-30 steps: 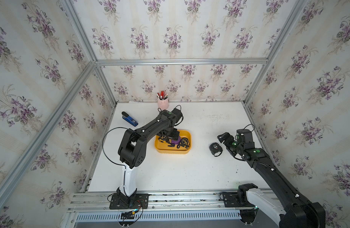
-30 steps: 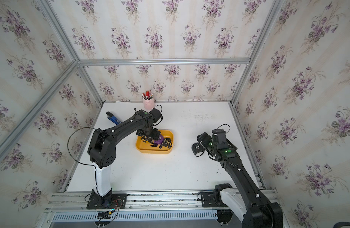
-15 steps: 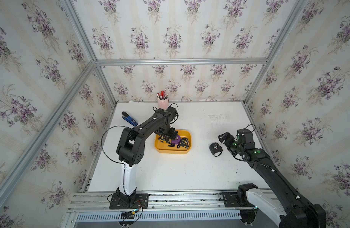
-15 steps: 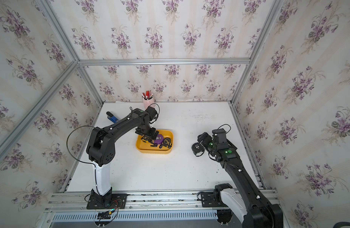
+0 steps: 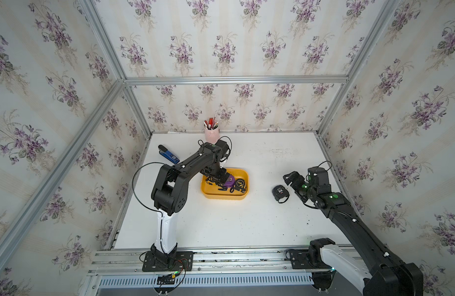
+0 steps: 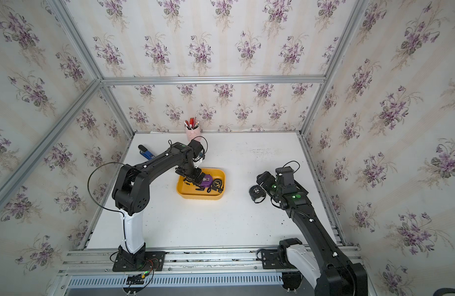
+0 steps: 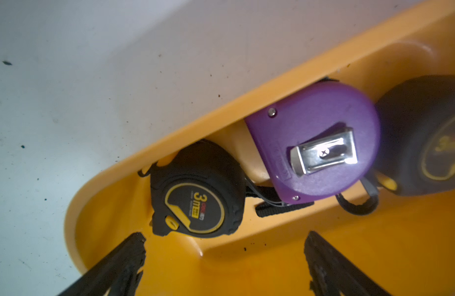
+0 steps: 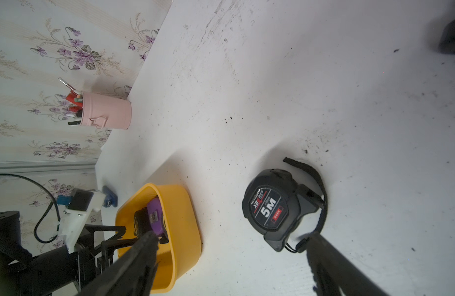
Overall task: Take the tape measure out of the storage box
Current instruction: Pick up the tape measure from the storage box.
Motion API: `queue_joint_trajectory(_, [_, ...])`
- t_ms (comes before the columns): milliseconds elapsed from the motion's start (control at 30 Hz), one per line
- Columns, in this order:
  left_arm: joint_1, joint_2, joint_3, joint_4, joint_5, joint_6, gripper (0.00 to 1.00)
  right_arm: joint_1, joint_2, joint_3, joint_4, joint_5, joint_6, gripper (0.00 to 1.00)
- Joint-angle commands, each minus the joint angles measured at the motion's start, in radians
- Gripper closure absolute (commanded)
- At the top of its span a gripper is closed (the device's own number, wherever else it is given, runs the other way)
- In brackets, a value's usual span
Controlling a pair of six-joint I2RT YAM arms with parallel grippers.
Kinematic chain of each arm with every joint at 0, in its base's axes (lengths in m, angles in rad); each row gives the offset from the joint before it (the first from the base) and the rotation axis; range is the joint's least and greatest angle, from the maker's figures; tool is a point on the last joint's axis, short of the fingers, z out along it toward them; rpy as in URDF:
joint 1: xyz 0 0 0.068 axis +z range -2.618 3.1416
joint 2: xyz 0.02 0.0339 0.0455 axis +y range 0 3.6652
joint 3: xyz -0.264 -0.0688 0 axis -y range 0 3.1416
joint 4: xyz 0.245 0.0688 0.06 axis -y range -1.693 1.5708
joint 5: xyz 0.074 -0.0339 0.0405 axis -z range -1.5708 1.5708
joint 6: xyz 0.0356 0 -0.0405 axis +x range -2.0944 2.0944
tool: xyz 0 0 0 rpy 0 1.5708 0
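Left tool [image 7: 224, 256] spread, low inside the storage box [image 5: 222, 196] near a corner. The purple tape measure [image 7: 313, 143] and the 3m tape measure [image 7: 198, 189] crowd one long wall. Right tool [image 8: 231, 237] spread beside the 5M tape measure [image 5: 279, 191] on open tabletop [image 5: 234, 225]. Since a second ago, only the left tool has shifted — slightly.
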Motion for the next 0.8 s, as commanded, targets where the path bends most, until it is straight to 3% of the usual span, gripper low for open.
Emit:
queue_joint_trajectory(0, [-0.003,0.006,-0.003,0.009,-0.026,0.053,0.0,0.001,-0.003,-0.001,0.021,0.007,0.002,0.07])
queue_joint_trajectory(767, [-0.019,0.04,-0.034,0.081,-0.095,0.297,0.01,0.001,-0.014,-0.023,0.047,0.007,0.007,0.07])
